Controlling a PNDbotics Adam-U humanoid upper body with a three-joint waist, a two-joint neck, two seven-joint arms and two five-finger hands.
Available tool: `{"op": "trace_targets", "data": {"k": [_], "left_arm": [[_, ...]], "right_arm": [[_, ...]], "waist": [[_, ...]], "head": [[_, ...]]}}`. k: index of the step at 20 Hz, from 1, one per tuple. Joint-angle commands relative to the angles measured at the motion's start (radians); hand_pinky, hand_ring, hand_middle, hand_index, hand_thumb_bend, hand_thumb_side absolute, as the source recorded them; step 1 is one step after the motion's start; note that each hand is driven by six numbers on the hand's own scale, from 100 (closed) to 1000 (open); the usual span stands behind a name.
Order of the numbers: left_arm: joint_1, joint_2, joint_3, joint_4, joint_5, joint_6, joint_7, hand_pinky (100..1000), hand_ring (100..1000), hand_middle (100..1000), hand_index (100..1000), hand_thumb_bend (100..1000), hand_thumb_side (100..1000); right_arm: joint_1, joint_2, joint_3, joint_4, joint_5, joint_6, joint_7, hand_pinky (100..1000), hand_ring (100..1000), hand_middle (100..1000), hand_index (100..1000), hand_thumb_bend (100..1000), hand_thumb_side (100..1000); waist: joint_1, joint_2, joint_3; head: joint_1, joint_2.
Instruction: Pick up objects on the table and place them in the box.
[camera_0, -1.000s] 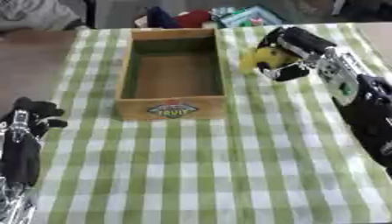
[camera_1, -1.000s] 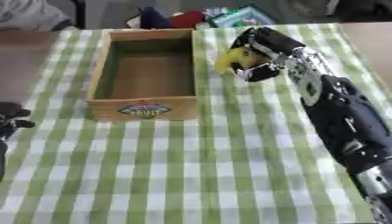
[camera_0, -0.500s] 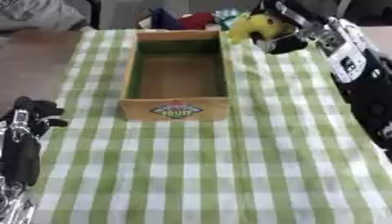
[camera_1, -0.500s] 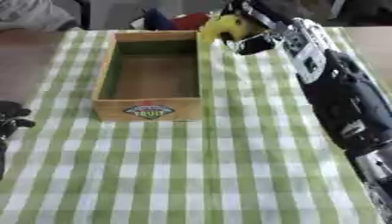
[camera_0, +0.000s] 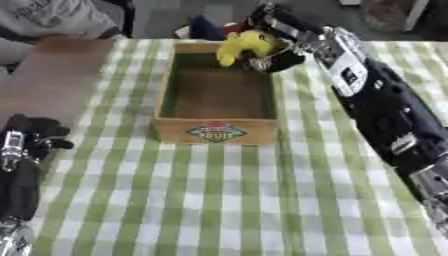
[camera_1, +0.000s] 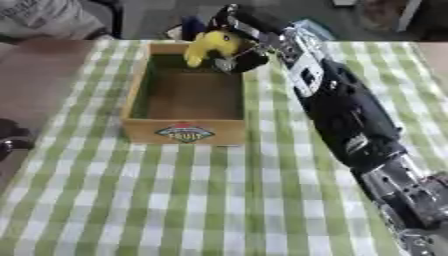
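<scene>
In the left eye view the right hand (camera_0: 278, 55) holds a yellow toy (camera_0: 241, 45) above the far end of the wooden box (camera_0: 215, 131), its fingers (camera_0: 262, 62) curled round the toy's right side and clamped on it. The likely trouble, as I judge it, is the release: the toy hangs close to the far wall and the right rim, so if the fingers let go here it may catch on an edge and tip out onto the checked cloth (camera_0: 219, 200) of the desk, or roll toward the clutter behind the box. A part of the toy sticks out to the left of the hand, which could snag on the wall if the hand comes lower. The left hand (camera_0: 31, 137) rests idle at the lower left, fingers bent and holding nothing. In the right eye view the toy sits to the left of and slightly above the palm, its yellow bulk clear of the fingers on the box side and over the box's far right corner region; whether it touches the rim I cannot tell. The box itself looks bare inside.
</scene>
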Motion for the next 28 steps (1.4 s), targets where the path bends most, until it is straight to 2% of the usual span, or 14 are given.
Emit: {"op": "trace_targets", "data": {"k": [1,2,3,5,6,7,9,14,20,22,25,28], "left_arm": [[-0.025,-0.002,-0.009,-0.026,0.011,0.002,-0.012,536,609,555,514,100,648],[-0.029,-0.004,-0.011,-0.026,0.012,0.003,-0.015,536,609,555,514,100,647],[-0.032,-0.006,-0.013,-0.027,0.013,0.003,-0.017,536,609,555,514,100,647],[-0.035,-0.008,-0.017,-0.027,0.015,0.005,-0.021,535,609,555,514,100,648],[-0.036,-0.008,-0.018,-0.027,0.015,0.005,-0.022,535,609,555,514,100,648],[-0.036,-0.008,-0.018,-0.027,0.016,0.006,-0.023,535,609,555,513,100,649],[-0.035,-0.007,-0.018,-0.026,0.016,0.006,-0.023,535,608,555,513,100,650],[-0.029,-0.002,-0.014,-0.023,0.012,0.004,-0.018,535,608,555,513,100,651],[-0.015,0.005,-0.007,-0.019,0.008,0.0,-0.011,535,608,555,513,100,652],[-0.011,0.008,-0.003,-0.018,0.006,-0.002,-0.007,535,608,555,513,100,654],[0.0,0.012,0.007,-0.014,0.003,-0.005,0.002,534,609,555,513,100,657],[0.015,0.02,0.022,-0.009,-0.003,-0.01,0.015,534,609,555,513,100,657]], "right_arm": [[-0.029,0.011,-0.008,0.029,0.045,0.001,0.023,262,328,414,612,100,200],[-0.029,0.02,-0.007,0.037,0.06,-0.001,0.031,283,344,426,626,100,201],[-0.028,0.028,-0.005,0.046,0.076,-0.003,0.042,337,388,480,683,100,206],[-0.025,0.045,0.003,0.061,0.115,-0.008,0.074,431,497,589,741,100,217],[-0.024,0.052,0.005,0.065,0.134,-0.01,0.089,526,610,702,814,100,224],[-0.023,0.057,0.007,0.066,0.153,-0.01,0.103,614,723,771,856,100,230],[-0.021,0.064,0.005,0.063,0.178,-0.002,0.121,667,801,837,886,100,225],[-0.019,0.052,-0.001,0.015,0.153,0.039,0.094,702,835,890,912,100,214],[-0.013,0.028,-0.007,-0.048,0.058,0.089,0.081,694,837,921,917,100,203],[-0.009,0.017,-0.007,-0.078,0.012,0.097,0.08,670,814,892,903,100,199],[0.007,-0.009,-0.006,-0.145,-0.089,0.101,0.062,580,722,790,858,100,200],[0.052,-0.048,-0.004,-0.24,-0.253,0.13,0.05,537,689,760,830,100,220]], "waist": [[0.004,-0.011,0.008],[0.004,-0.009,0.01],[0.005,-0.008,0.012],[0.006,-0.005,0.014],[0.006,-0.005,0.015],[0.006,-0.004,0.015],[0.006,-0.002,0.011],[0.001,-0.003,-0.015],[-0.002,-0.011,-0.056],[-0.003,-0.014,-0.069],[-0.005,-0.017,-0.096],[-0.008,-0.023,-0.13]], "head": [[-0.013,-0.018],[-0.014,-0.019],[-0.015,-0.019],[-0.017,-0.02],[-0.017,-0.021],[-0.017,-0.022],[-0.016,-0.022],[-0.005,-0.021],[0.013,-0.014],[0.022,-0.013],[0.043,-0.01],[0.07,-0.005]]}}
